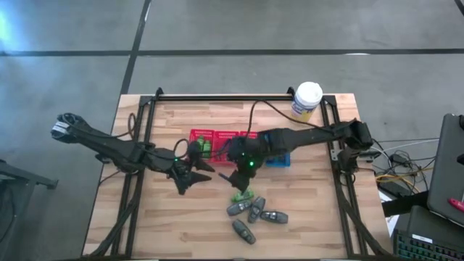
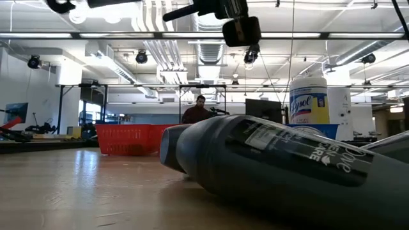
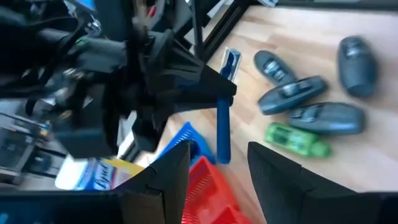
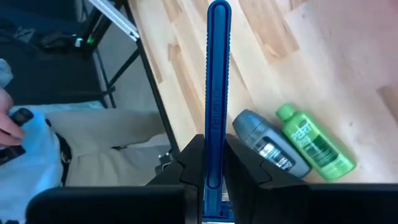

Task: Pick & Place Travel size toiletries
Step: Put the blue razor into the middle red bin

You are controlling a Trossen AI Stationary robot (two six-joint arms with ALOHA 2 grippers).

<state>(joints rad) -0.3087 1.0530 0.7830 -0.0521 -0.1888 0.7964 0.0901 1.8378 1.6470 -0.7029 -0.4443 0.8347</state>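
My right gripper (image 4: pixel 214 163) is shut on a thin blue stick (image 4: pixel 217 74) above the table's middle, beside the red basket (image 1: pixel 210 138). On the wood near it lie a bright green bottle (image 4: pixel 314 146) and several dark grey tubes (image 3: pixel 292 93), clustered toward the near edge (image 1: pixel 254 214). One grey tube (image 2: pixel 287 160) lies on its side right in front of the low camera. My left gripper (image 3: pixel 219 152) is open and faces the right gripper from the left (image 1: pixel 190 177), apart from it. My right gripper pinches the blue stick between its two fingers (image 4: pixel 245 171), near the stick's headed end (image 3: pixel 231 59). The stick runs along the fingers, and its long handle (image 4: pixel 216 140) juts straight out past the fingertips. It is lifted clear of the table.
A blue basket (image 1: pixel 279 157) sits next to the red one under the right arm. The tall yellow canister with a white lid (image 1: pixel 307 98) stands at the far right corner. A person (image 4: pixel 93 143) is beyond the table's edge, and another (image 2: pixel 200 110) is far off in the room.
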